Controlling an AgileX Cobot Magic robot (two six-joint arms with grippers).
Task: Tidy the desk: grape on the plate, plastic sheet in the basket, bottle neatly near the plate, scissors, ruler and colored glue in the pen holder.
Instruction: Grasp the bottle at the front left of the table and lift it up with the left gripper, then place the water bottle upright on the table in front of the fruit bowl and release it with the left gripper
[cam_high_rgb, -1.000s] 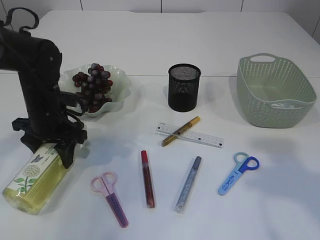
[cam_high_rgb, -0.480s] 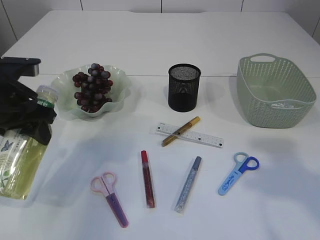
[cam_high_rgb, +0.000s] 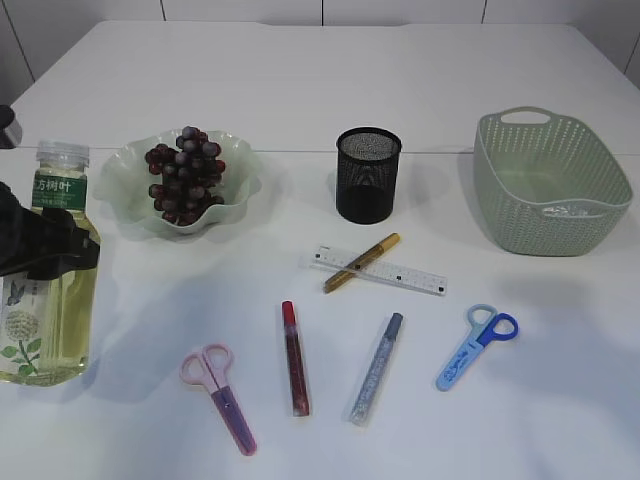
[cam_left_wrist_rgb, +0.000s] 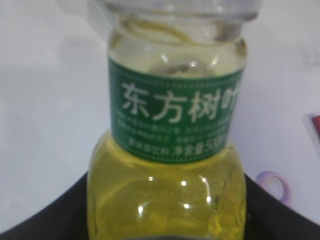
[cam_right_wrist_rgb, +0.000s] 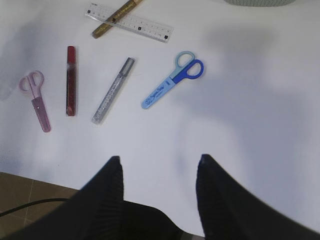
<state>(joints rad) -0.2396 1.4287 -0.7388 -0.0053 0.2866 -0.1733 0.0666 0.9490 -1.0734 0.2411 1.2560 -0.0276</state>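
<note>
Left gripper (cam_high_rgb: 45, 250) clamps the upright bottle (cam_high_rgb: 50, 290) at the table's left edge, just left of the plate (cam_high_rgb: 235, 190) holding grapes (cam_high_rgb: 185, 175). Pen holder (cam_high_rgb: 368, 175) stands mid-table; ruler (cam_high_rgb: 380, 270), glue sticks and scissors lie in front. Basket (cam_high_rgb: 550, 185) right. Right gripper (cam_right_wrist_rgb: 157, 172) hangs open, empty

White table (cam_high_rgb: 330, 90), tiled wall (cam_high_rgb: 320, 10)

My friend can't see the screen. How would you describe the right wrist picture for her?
Two dark fingers stand apart and empty above a white table. Beyond them lie pink scissors, a red glue pen, a silver glue pen and blue scissors, with a gold pen crossing a ruler.
</note>
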